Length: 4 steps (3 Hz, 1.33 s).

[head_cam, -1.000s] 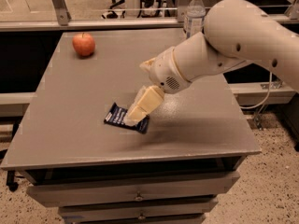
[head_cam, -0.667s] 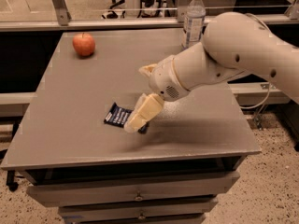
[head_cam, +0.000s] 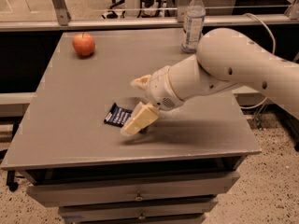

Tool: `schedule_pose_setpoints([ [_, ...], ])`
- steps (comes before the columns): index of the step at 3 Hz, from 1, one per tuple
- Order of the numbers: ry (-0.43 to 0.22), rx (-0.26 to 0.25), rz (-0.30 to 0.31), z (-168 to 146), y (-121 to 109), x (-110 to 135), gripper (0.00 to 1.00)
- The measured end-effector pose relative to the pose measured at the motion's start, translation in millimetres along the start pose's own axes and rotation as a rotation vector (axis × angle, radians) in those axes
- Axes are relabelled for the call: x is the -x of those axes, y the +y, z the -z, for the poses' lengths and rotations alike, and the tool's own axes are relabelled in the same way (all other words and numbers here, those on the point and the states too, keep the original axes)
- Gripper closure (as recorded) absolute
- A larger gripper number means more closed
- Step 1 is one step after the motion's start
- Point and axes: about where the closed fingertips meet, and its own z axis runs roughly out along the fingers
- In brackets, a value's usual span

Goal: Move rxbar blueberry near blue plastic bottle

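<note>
The arm (head_cam: 224,69) enters from the right edge and reaches across the worktop (head_cam: 70,106) toward its front, with the forearm sloping down and to the left. The tool (head_cam: 136,119) sits low over the front centre of the worktop and is angled down-left. Its cream tip is at the right end of the rxbar blueberry (head_cam: 117,115).

The tool covers that end of the bar, so contact between them cannot be confirmed. The tool is open and it grips nothing yet, but it cannot be told whether it is closing. The bar lies flat on the worktop, and its lettering is too small to read.

The blue plastic bottle (head_cam: 194,20) stands upright at the rear edge, well apart from the bar. The arm's upper casing hides part of the bottle's base. An apple (head_cam: 83,44) rests at the rear left. The arm's shoulder is cut off by the right edge of the view.
</note>
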Motion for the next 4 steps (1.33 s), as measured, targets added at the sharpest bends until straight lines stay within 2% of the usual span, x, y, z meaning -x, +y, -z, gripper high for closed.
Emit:
schedule_pose_setpoints([
  [1,0.004,-0.001,-0.012,-6,3,-8,0.4],
  [3,0.026,0.001,-0.089,-7,9,-20,0.87],
  [4,0.048,0.007,-0.111,-2,12,-22,1.0],
])
